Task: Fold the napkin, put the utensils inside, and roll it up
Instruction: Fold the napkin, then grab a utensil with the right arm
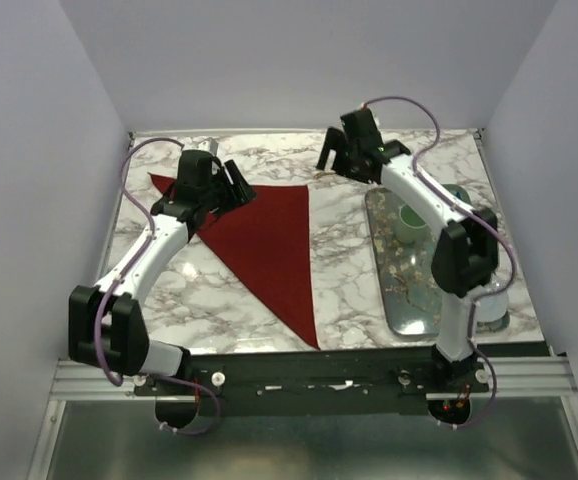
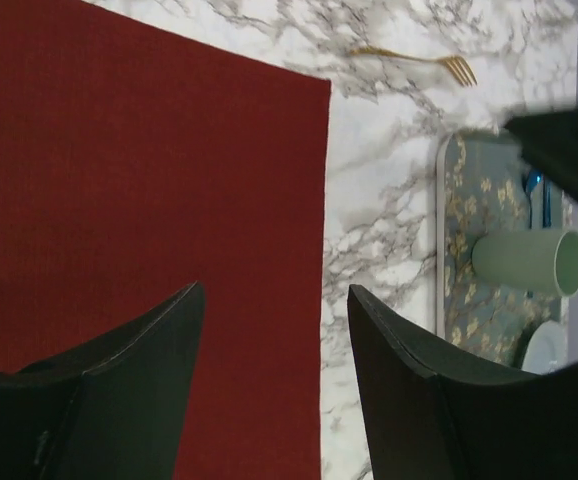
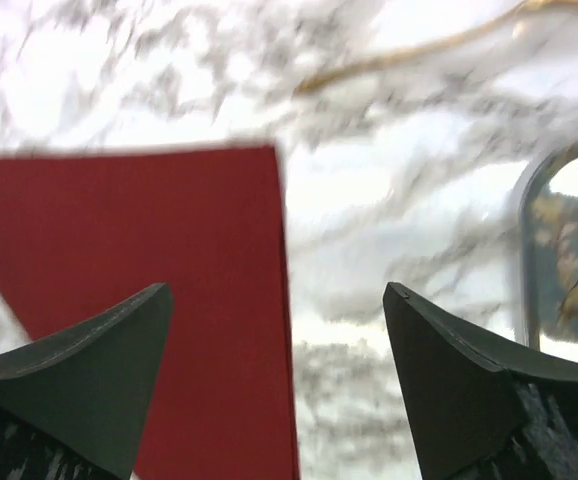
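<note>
Napkin (image 1: 269, 245) lies flat as a triangle, ready for the fork (image 2: 419, 62) beyond it — left tool (image 2: 274, 292) and right tool (image 3: 277, 290) hang open, empty, by its far edge.

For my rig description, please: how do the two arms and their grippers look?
The left arm and right arm: white links, black joint housings, a thin purple cable looping along each. The left gripper and right gripper: matte black, wedge-shaped fingers.

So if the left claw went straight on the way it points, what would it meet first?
Probably the napkin, just inside its straight edge: the open left claw points down at the cloth, with the marble table right beside it. Its height above the cloth is unclear.
</note>
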